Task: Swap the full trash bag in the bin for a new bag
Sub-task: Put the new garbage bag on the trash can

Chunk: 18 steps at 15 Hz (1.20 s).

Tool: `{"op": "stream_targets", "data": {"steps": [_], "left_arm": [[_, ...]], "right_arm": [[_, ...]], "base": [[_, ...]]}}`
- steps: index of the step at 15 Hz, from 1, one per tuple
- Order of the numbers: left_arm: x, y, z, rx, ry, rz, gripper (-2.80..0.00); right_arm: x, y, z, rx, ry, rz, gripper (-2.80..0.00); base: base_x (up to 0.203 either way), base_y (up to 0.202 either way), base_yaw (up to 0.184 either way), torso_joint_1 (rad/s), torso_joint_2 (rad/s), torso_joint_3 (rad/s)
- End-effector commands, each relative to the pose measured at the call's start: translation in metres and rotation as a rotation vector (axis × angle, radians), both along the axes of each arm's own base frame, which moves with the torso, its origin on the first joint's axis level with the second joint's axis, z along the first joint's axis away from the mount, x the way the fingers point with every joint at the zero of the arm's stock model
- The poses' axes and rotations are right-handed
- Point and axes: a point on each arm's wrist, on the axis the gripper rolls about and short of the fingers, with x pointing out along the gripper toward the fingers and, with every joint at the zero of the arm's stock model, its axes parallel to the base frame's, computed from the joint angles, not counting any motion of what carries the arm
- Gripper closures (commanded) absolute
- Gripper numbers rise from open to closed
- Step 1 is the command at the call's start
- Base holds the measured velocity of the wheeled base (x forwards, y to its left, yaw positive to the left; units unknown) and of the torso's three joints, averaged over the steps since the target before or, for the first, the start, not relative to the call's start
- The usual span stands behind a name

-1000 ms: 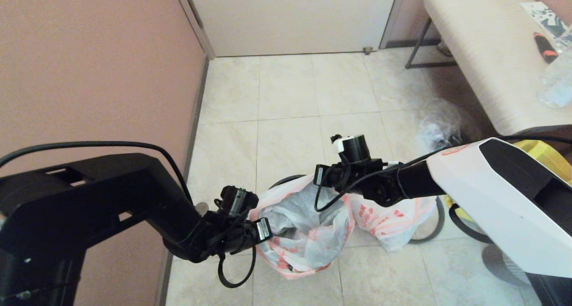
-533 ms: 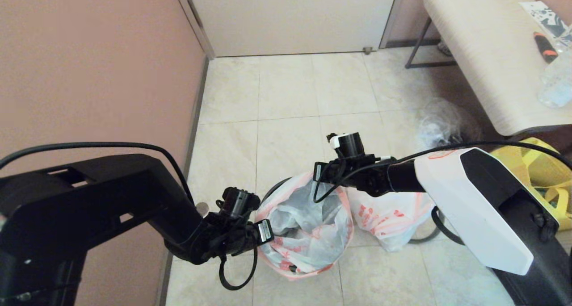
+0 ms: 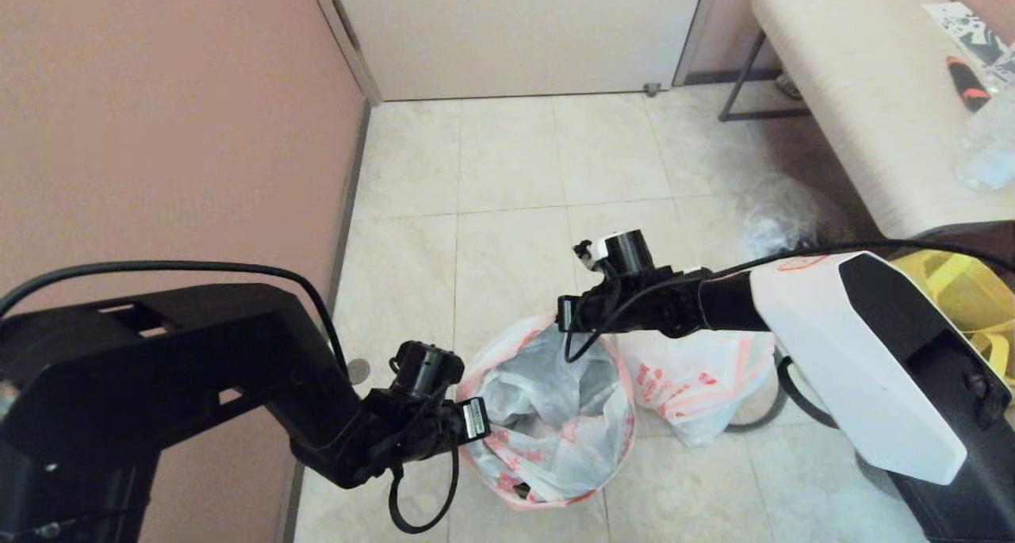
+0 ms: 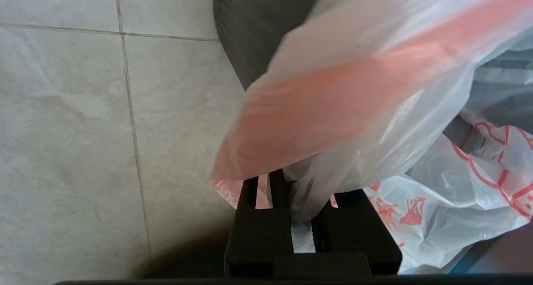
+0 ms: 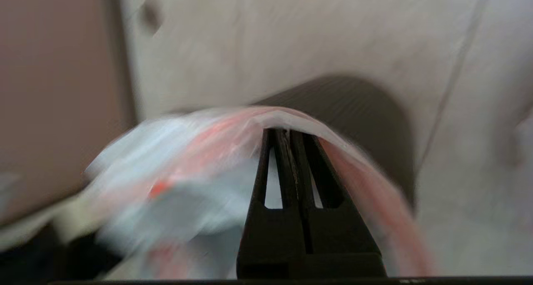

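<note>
Both grippers hold the new bag [image 3: 555,416], thin white plastic with an orange-red hem and red print, stretched open over the bin. My left gripper [image 3: 476,420] is shut on the near-left hem [image 4: 333,106], with plastic bunched between its fingers [image 4: 258,218]. My right gripper [image 3: 567,317] is shut on the far hem [image 5: 291,118]. The black ribbed bin [image 4: 250,35] shows under the bag in both wrist views [image 5: 354,110]; in the head view the bag hides it. The full trash bag [image 3: 698,384] sits on the floor just right of the bin.
A thin grey ring [image 3: 753,426] lies on the tiles under the full bag. A clear bag [image 3: 773,218] and a yellow tote [image 3: 967,289] sit by the bench [image 3: 856,91] on the right. The pink wall [image 3: 158,131] runs close on the left.
The bag mouth has spread wider and come nearer and lower, now covering the bin's far rim. The left gripper moved slightly toward me and right; the right gripper dipped a little.
</note>
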Motion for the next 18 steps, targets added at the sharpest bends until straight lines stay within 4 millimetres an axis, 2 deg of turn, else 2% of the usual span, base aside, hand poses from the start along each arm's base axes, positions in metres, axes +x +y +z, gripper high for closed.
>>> {"op": "stream_targets", "data": {"steps": [1,3,5,7,13,14,16,17,18], "left_arm": [[-0.001,0.0,-0.002,0.001,0.003,0.001,0.0],[-0.005,0.0,-0.002,0.014,0.004,-0.018,0.0],[-0.011,-0.001,-0.002,0.022,-0.005,-0.048,0.0],[-0.015,-0.002,-0.002,0.017,-0.045,-0.072,0.0],[-0.018,-0.002,-0.002,0.012,-0.064,-0.098,0.0],[-0.018,-0.002,-0.003,0.01,-0.063,-0.1,0.0],[-0.017,-0.002,-0.003,0.01,-0.063,-0.099,0.0],[-0.017,-0.002,-0.003,0.01,-0.063,-0.099,0.0],[-0.017,-0.002,-0.003,0.01,-0.063,-0.099,0.0]], "right_arm": [[-0.01,-0.007,0.029,0.033,0.011,0.045,0.0],[-0.015,-0.011,0.032,0.011,0.049,0.123,0.0],[-0.013,-0.01,0.024,0.0,0.049,0.13,0.0],[-0.009,-0.007,0.024,0.02,0.011,0.132,0.0],[-0.002,0.0,0.01,0.038,-0.035,0.139,0.0],[-0.003,-0.001,0.016,0.041,-0.041,0.137,0.0],[-0.017,-0.006,0.042,0.061,-0.056,0.13,0.0],[-0.029,-0.008,0.056,0.066,-0.058,0.136,0.0],[-0.044,-0.009,0.058,0.055,-0.032,0.15,0.0]], "base": [[0.0,0.0,0.0,0.0,0.0,0.0],[0.0,0.0,0.0,0.0,0.0,0.0],[0.0,0.0,0.0,0.0,0.0,0.0],[0.0,0.0,0.0,0.0,0.0,0.0],[0.0,0.0,0.0,0.0,0.0,0.0],[0.0,0.0,0.0,0.0,0.0,0.0],[0.0,0.0,0.0,0.0,0.0,0.0],[0.0,0.0,0.0,0.0,0.0,0.0],[0.0,0.0,0.0,0.0,0.0,0.0]]}}
